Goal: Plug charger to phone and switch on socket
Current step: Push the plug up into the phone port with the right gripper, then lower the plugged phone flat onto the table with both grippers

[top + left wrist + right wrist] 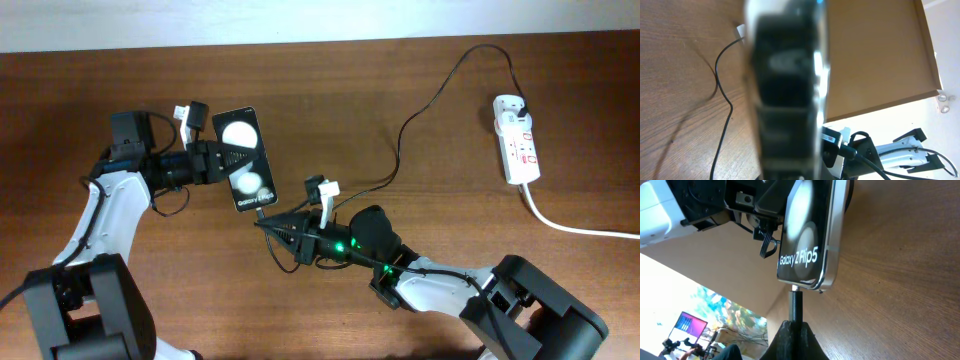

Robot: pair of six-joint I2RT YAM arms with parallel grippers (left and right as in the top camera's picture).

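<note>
Overhead, the left gripper (218, 158) is clamped on the phone (246, 158), whose long side points down at the right gripper (268, 227) just below, pinched on the charger (796, 305) tip touching the phone's bottom edge, with the socket (518, 150) far right.

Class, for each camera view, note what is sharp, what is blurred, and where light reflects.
Overhead: evenly lit and sharp, phone and socket clear. Left wrist: the phone fills the middle, too close and badly blurred, while the table behind is sharper. Right wrist: the phone's lettering is crisp, with glare on its face, and the charger tip is in focus.
</note>
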